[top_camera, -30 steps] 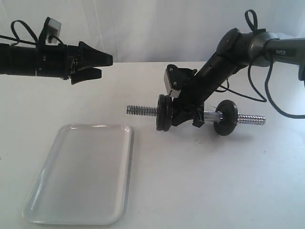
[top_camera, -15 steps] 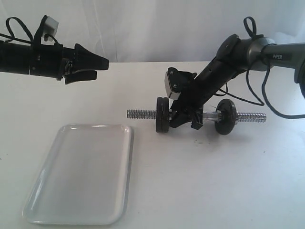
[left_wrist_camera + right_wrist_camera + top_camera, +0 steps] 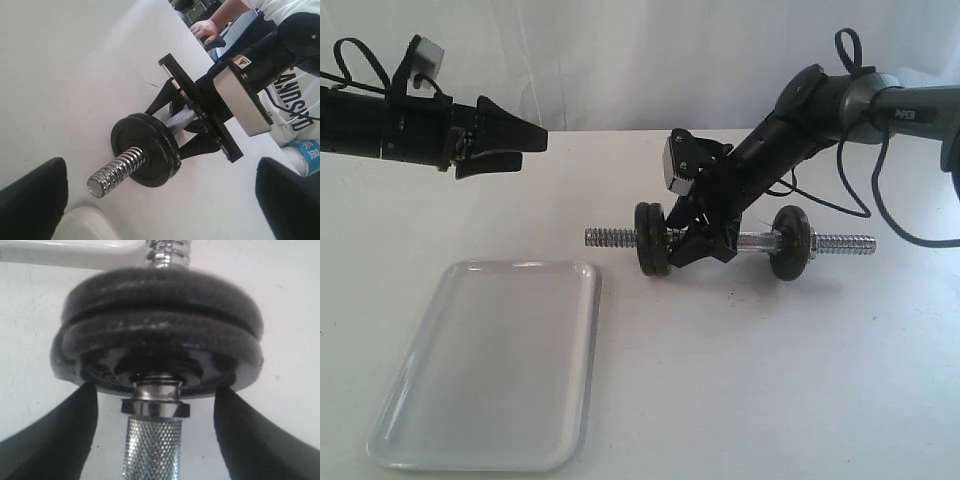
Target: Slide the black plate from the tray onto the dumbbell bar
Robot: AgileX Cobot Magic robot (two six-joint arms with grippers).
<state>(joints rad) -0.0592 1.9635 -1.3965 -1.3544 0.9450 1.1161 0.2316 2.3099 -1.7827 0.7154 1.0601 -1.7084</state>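
Downward slants the right arm (image 3: 770, 140), jaws open astride the dumbbell bar (image 3: 615, 237); left arm (image 3: 380, 130) level, jaws open.

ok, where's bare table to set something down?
Free: table right of the tray, camera-side of the dumbbell bar; strip beyond the tray, below the left gripper. Crowded: mid-bar, right gripper straddling it beside the black plates.

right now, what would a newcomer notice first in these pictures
The chrome dumbbell bar lies mid-scene, with two black plates pressed together toward its left end and a third black plate toward its right. The right gripper straddles the bar between them, jaws apart. At front left the white tray carries no plate, and the left gripper hovers open at upper left.
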